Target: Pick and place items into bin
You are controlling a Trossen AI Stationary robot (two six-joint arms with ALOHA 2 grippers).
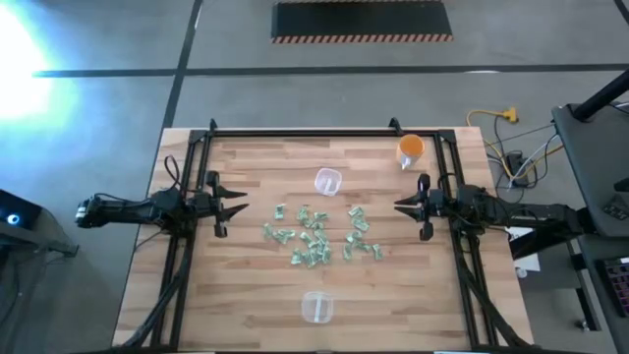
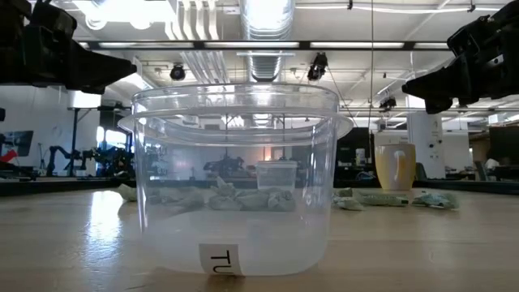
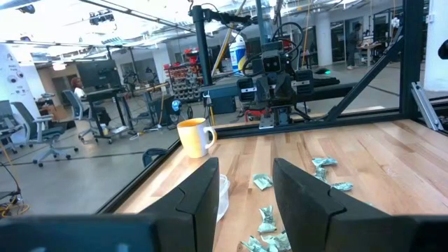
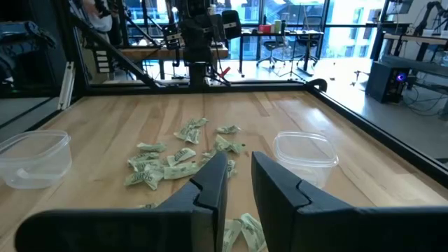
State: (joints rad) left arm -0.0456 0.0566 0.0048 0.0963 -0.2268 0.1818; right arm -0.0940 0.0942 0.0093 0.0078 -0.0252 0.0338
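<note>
Several tiny pale green-and-white crinkly wrapped pieces lie scattered on the middle of the wooden table, also in the left wrist view and the right wrist view. A clear plastic bin stands by the near edge and fills the low view. A second clear bin stands farther back. My left gripper hovers open at the pieces' left, above the table. My right gripper hovers open at their right. Neither touches anything.
An orange cup stands near the far right corner, pale in the low view. A black frame runs along the table's far and side edges. Bare wood lies between the pieces and the near bin.
</note>
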